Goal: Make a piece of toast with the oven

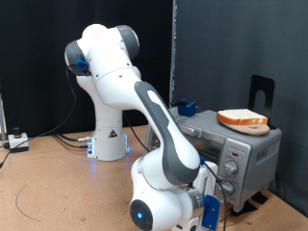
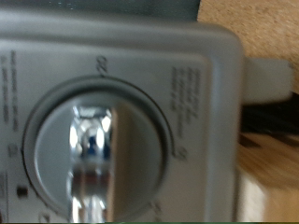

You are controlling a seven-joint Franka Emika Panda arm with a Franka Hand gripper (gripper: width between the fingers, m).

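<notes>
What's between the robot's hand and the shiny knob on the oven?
Nothing shows between them. In the wrist view the knob on the oven fills the picture unblocked. The gripper itself isn't clearly visible.

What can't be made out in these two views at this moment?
- Gripper: fingers hidden in the exterior view by the arm's own wrist, absent from the wrist view.
- Oven interior: exterior view, blocked by the arm.
- Dial markings around the knob: wrist view, blurred.
- Slice of bread on the oven: underside hidden.

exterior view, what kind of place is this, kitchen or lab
Most likely a robot lab, not a kitchen: black curtain backdrop, a wooden table with loose cables, and a toaster oven set up as a test prop.
</notes>
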